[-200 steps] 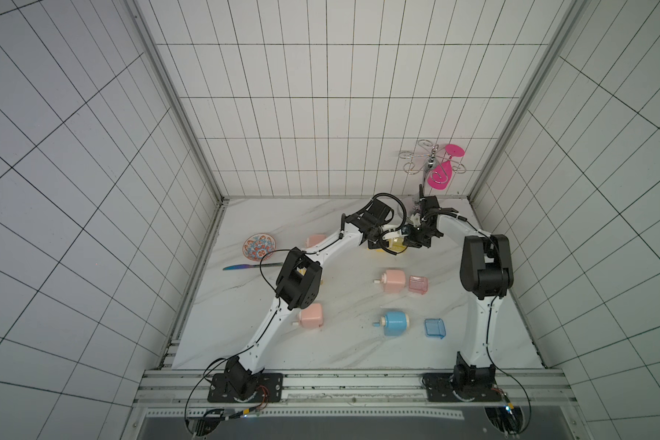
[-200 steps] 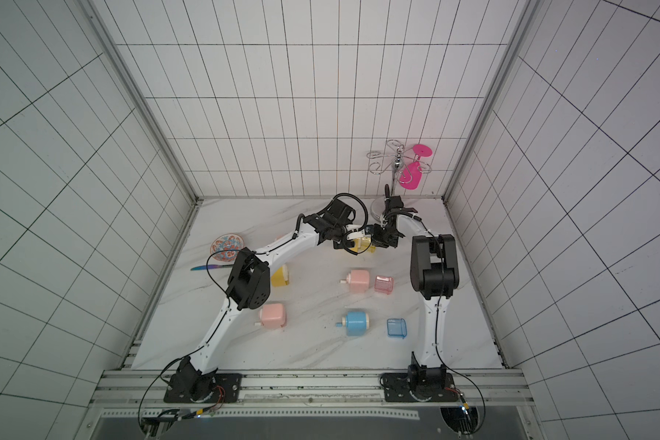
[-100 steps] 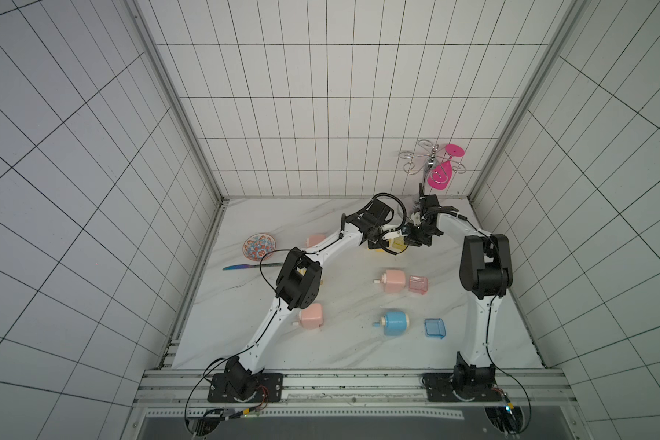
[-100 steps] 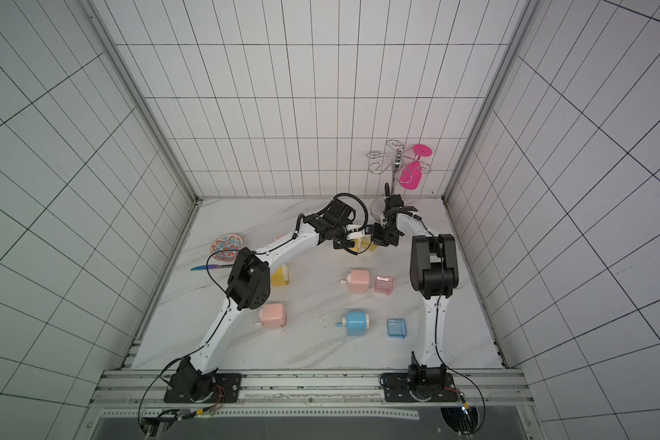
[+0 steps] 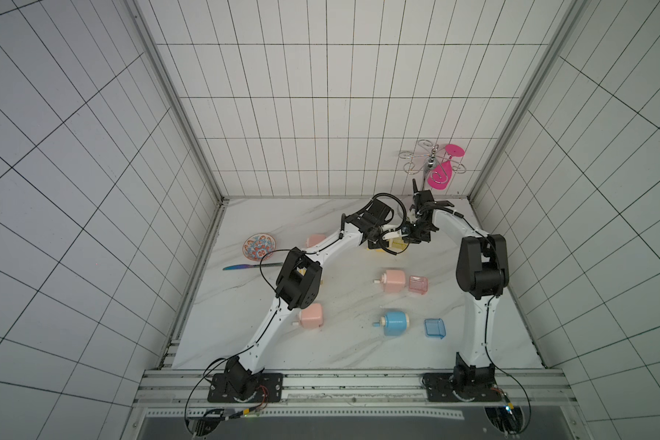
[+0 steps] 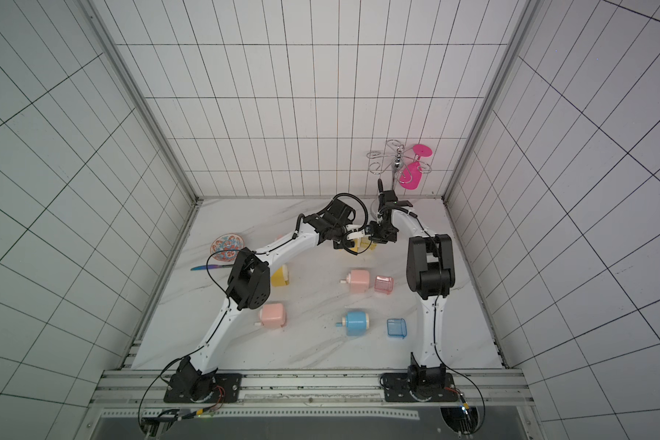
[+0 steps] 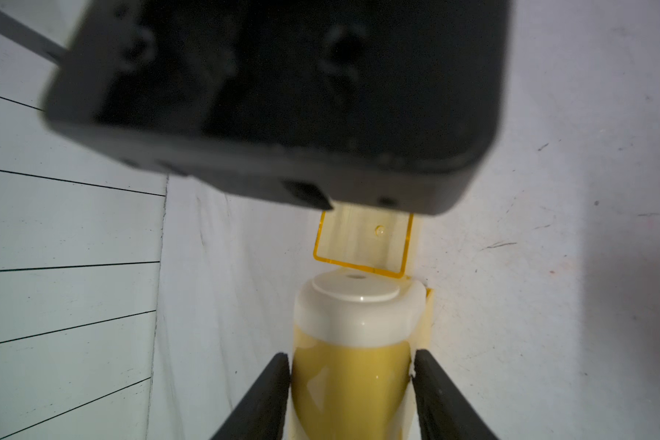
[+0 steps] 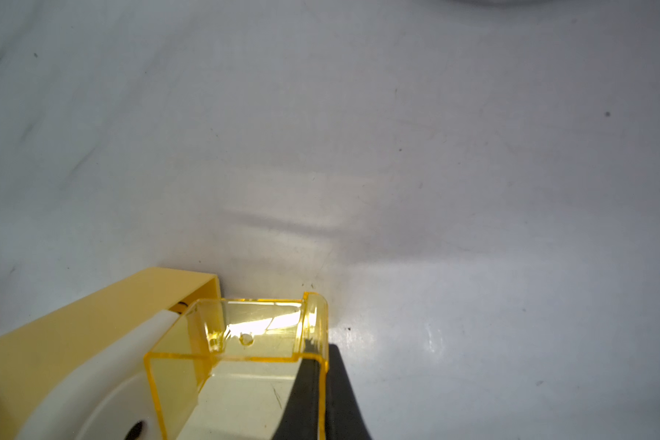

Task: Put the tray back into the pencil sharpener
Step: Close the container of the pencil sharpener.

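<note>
One clear yellow tray point(image 8: 244, 343) sat hard against the white end face of the yellow pencil sharpener point(image 7: 351, 381), its near edge meeting that face; it seemed to be at the mouth of the slot rather than home in it, though neither wrist view showed how far in it went. The right fingers point(image 8: 343, 392) were clenched on the tray's side wall, one finger inside the tray and one outside. The left fingers point(image 7: 260, 396) grasped the sharpener's yellow body from both sides, behind its white cap. In both top views the two arms met over this pair at the far end of the bench point(image 5: 340, 350), near the back wall. Nearer the middle lay a pink sharpener point(image 5: 393, 280) with a pink tray point(image 5: 418, 285) just beside it, and below them a blue sharpener point(image 5: 395, 323) with a blue tray point(image 5: 434, 328) apart from it. Another pink sharpener point(image 5: 311, 316) lay beside the left arm, and a second yellow one point(image 6: 280, 276) showed under its elbow in a top view. A patterned bowl point(image 5: 259, 245) and a knife point(image 5: 244, 266) lay toward the left wall, and a wire rack point(image 5: 429, 164) holding a pink glass point(image 5: 441, 177) stood in the far right corner.
</note>
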`<state>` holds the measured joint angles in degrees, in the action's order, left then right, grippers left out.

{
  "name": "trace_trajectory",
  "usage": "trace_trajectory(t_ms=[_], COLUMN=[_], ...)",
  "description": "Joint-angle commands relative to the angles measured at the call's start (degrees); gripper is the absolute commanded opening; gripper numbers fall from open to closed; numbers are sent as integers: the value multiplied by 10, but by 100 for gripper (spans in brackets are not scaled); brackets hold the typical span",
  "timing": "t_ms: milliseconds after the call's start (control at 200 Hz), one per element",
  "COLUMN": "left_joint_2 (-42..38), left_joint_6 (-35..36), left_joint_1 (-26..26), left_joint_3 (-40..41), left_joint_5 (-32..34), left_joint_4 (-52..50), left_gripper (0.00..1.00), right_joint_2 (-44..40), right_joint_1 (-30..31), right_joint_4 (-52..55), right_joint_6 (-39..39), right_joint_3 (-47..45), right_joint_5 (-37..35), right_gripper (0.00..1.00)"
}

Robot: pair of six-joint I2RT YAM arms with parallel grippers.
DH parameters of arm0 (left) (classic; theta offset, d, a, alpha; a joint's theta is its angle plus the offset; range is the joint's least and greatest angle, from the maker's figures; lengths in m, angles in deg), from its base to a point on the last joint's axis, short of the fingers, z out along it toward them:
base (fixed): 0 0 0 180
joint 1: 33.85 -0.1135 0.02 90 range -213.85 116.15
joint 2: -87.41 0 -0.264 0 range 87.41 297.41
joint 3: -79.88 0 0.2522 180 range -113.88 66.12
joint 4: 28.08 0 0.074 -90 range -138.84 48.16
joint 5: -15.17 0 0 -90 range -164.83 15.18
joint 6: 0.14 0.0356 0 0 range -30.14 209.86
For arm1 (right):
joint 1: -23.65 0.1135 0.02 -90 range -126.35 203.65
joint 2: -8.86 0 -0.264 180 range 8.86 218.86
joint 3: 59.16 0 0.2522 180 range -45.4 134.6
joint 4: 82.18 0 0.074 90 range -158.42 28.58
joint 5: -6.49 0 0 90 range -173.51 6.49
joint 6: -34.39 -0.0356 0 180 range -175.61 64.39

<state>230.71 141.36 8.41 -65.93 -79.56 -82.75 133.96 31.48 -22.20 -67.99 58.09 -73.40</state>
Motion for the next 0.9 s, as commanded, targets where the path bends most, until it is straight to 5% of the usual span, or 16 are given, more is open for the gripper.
trace_trajectory(t_ms=[0,900], left_joint_2=[-17,-19], left_joint_6=[10,12], left_joint_1=[-2,-5], left_joint_3=[9,12], left_joint_5=[-9,-10], left_joint_4=[8,10], left_gripper=[55,55], right_joint_2=[25,74], right_joint_1=[10,22], right_joint_4=[43,94], right_joint_6=[21,32], right_joint_3=[35,94], right_joint_5=[-26,-41], right_gripper=[8,8])
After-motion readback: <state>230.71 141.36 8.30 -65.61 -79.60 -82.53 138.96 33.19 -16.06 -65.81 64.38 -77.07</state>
